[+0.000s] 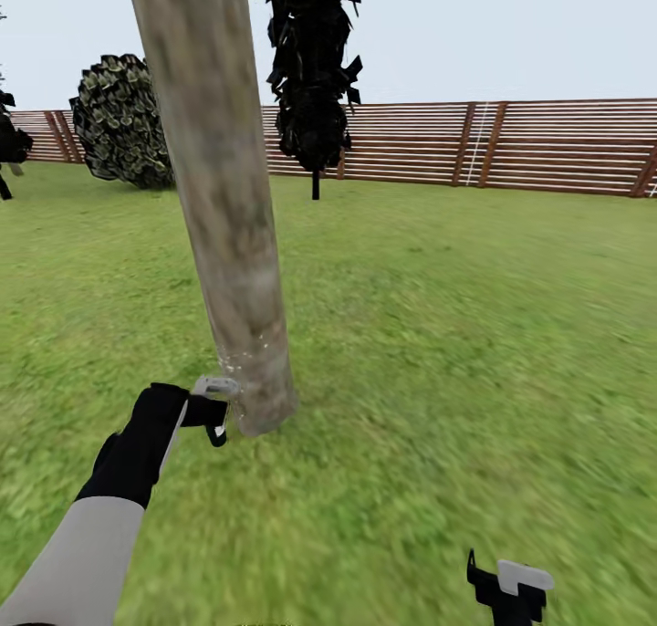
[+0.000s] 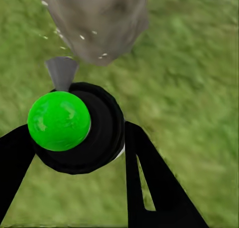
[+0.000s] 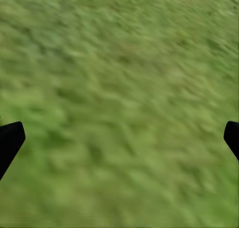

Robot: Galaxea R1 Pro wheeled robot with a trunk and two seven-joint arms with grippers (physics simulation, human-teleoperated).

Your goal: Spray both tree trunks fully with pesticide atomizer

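One thick tree trunk (image 1: 228, 206) dominates the head view, mottled grey-brown and leaning slightly, rising from the floor (image 1: 438, 334) of blurry green grass, with the brown slatted fence (image 1: 511, 147) running along the far edge of the lawn and a thin dark-leaved tree (image 1: 312, 69) and a rounded bush (image 1: 123, 119) standing before it. Spraying this first trunk looks to be the step in hand: the left hand (image 1: 217, 414) is held low, just beside the trunk's base, and it is closed around the pesticide atomizer (image 2: 79, 128), whose green top and grey nozzle point at the bark in the left wrist view. Fine white specks of pesticide (image 2: 82, 37) dot the lower trunk there, and a few show near the base in the head view too, while the bark higher up looks bare. The right hand (image 1: 511, 589) hangs well apart near the lower edge of the lawn as seen from the head, its black fingers (image 3: 10, 140) spread wide over bare grass and holding nothing. The next move, as I judge it, calls for keeping the nozzle aimed at the bark while lifting the left arm up the trunk and working round its sides, since coverage seems confined to the foot; the second tree would follow.
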